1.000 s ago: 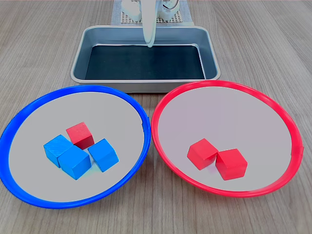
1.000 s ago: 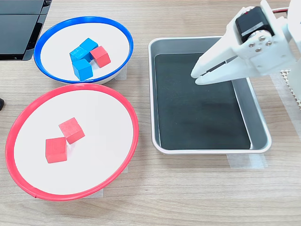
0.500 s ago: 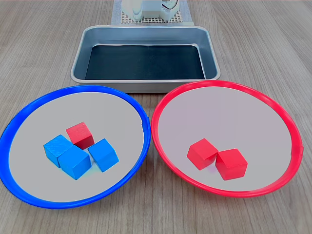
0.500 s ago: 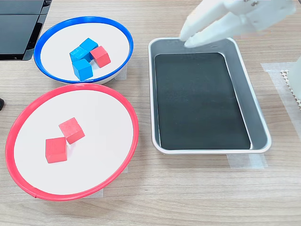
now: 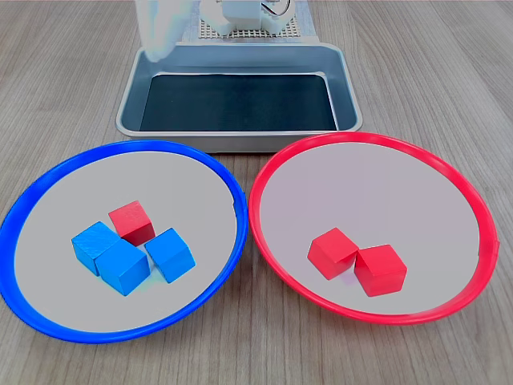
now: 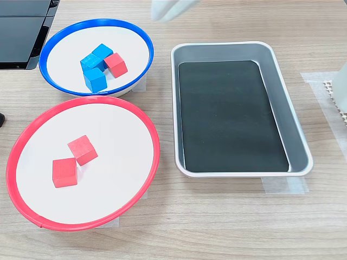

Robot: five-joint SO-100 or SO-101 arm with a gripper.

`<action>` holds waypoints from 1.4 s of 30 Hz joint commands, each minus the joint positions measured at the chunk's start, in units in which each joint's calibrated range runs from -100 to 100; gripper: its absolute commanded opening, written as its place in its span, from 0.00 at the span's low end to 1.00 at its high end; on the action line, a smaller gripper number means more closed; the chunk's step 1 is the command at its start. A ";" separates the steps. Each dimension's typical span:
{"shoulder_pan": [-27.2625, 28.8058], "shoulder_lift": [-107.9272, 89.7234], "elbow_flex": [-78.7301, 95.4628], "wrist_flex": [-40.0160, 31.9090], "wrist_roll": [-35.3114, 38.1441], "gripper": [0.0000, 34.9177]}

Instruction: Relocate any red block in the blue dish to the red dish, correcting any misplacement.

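A wooden bench (image 5: 449, 72) with pale grain carries 2 round dishes and a rectangular metal tray (image 5: 345, 88), seen here in the first exterior view from left to right.

At the bench's near left corner sits the blue dish (image 5: 36, 321), wide and shallow, with a glossy blue rim and a matte pale grey floor. On that floor, left of centre, 4 small cubes huddle together: 3 blue cubes (image 5: 120, 265) and, touching them on the far side, the red block (image 5: 131, 222). It looks like a light, rigid, matte cube with flat faces, unlikely to slip or break. Its far and right faces appear free, so a pinch across 2 opposite open faces from above seems the best hold; its blue neighbours crowd the near side.

Above the tray's far left corner, a blurred white gripper (image 5: 157, 28) shows at the frame's top edge; whether its jaws are spread or pressed together cannot be told.

To the right, the red dish (image 5: 473, 200) matches the blue one in shape and holds 2 red cubes (image 5: 357, 258), touching, near its front edge.
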 commanded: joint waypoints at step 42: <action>2.72 42.68 -31.25 -7.09 6.89 0.39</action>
